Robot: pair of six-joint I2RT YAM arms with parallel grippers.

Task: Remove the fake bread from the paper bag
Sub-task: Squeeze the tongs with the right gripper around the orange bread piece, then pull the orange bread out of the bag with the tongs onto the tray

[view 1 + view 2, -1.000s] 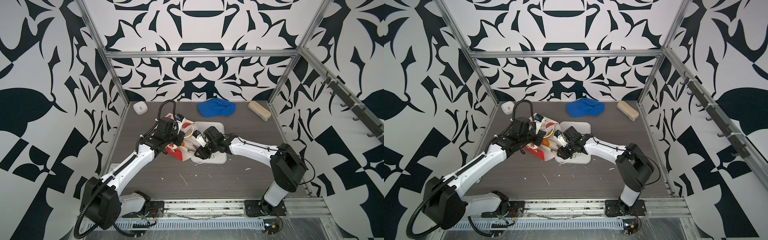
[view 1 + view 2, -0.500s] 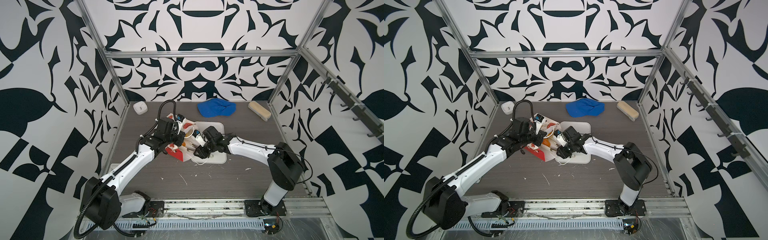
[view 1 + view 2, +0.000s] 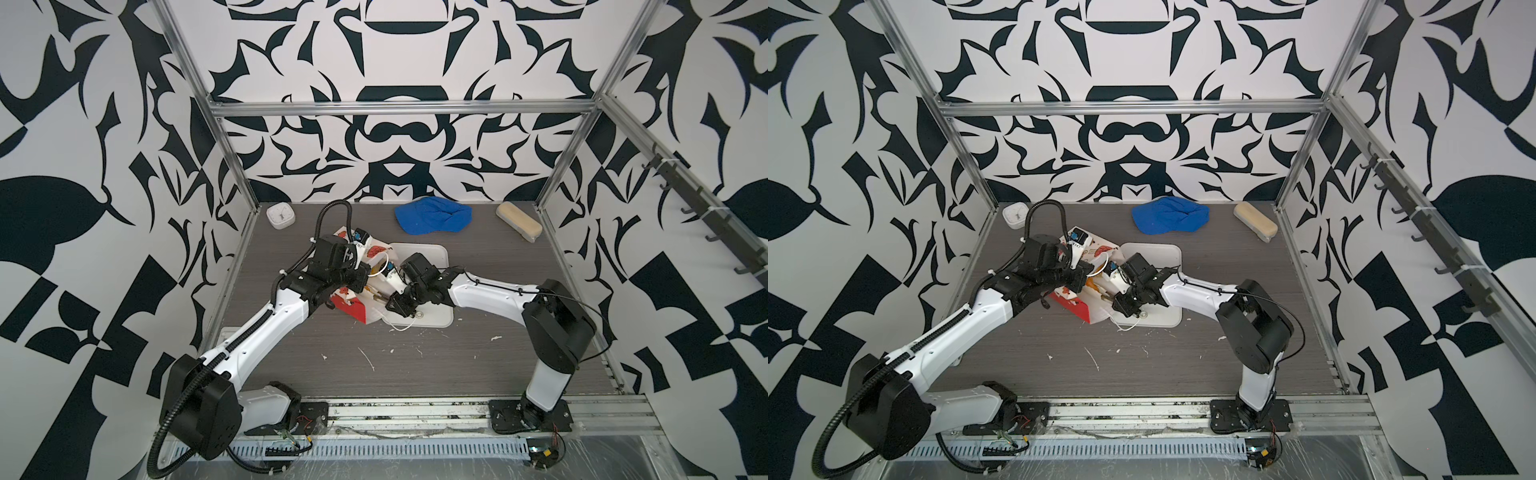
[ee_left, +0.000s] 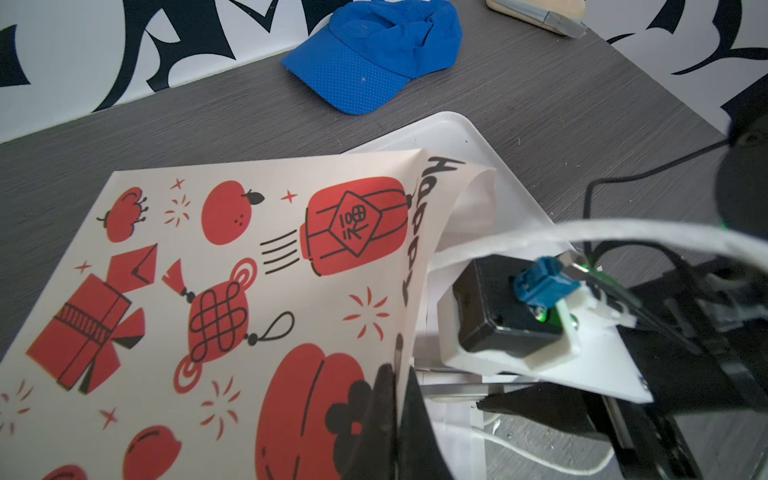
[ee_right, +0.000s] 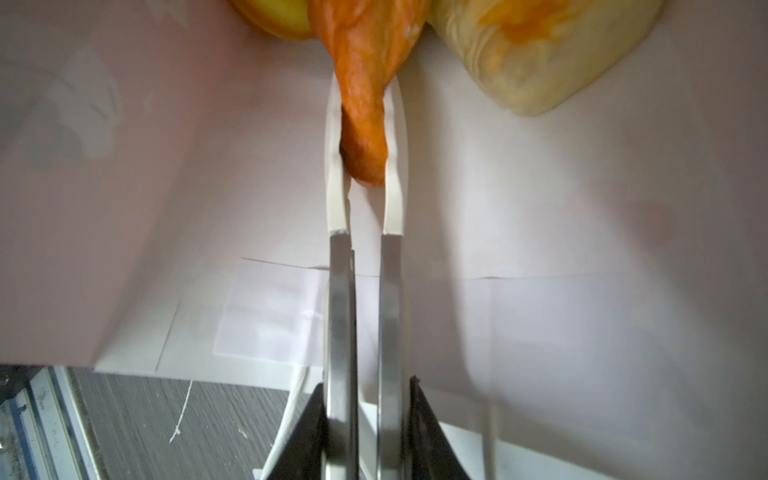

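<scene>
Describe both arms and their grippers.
The left arm and right arm have white links and black joints. A black ribbed hose loops over the left; a thin black cable runs along the right. The right gripper has metal fingers tipped white; the left gripper looks black.

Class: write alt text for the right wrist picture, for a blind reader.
The right gripper pinches the tip of an orange-brown pastry inside the white-lined paper bag. A pale yellow croissant lies beside it.

Orange pastry (image 5: 365, 62) cropped; perhaps a croissant.
</scene>
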